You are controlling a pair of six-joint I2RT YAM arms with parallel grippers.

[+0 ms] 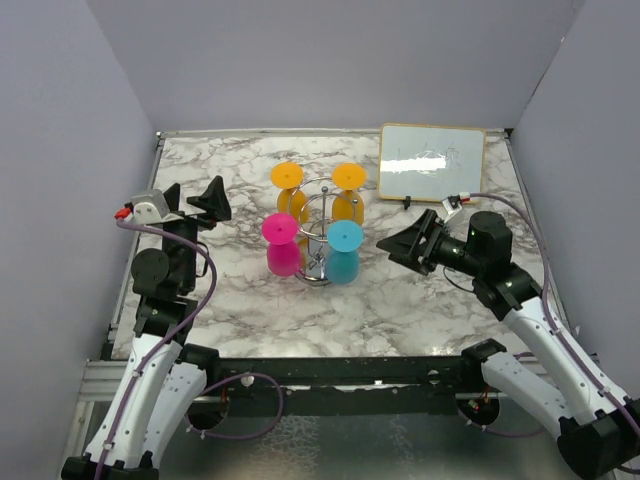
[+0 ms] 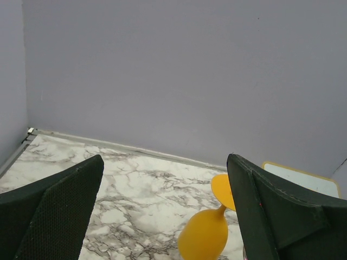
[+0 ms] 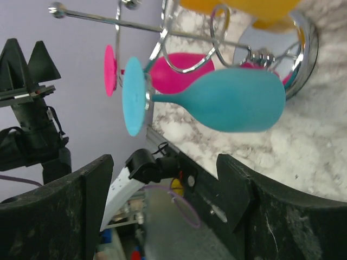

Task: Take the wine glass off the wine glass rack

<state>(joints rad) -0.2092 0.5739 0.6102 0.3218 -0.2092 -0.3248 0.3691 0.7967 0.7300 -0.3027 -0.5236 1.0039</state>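
The chrome wine glass rack [image 1: 320,232] stands mid-table with several plastic wine glasses hanging upside down from it: two orange ones [image 1: 288,188] at the back, a pink one [image 1: 281,245] and a blue one [image 1: 344,252] at the front. My left gripper [image 1: 192,201] is open and empty, left of the rack and well apart from it. Its wrist view shows one orange glass [image 2: 209,232] between its fingers, farther off. My right gripper [image 1: 402,244] is open and empty, just right of the blue glass. The right wrist view shows the blue glass [image 3: 233,100], the pink glass [image 3: 179,67] and the rack wires [image 3: 168,30].
A small whiteboard [image 1: 432,162] leans at the back right, and its edge shows in the left wrist view [image 2: 303,179]. Grey walls enclose the marble table [image 1: 250,300] on three sides. The left arm [image 3: 32,124] shows in the right wrist view beyond the glasses.
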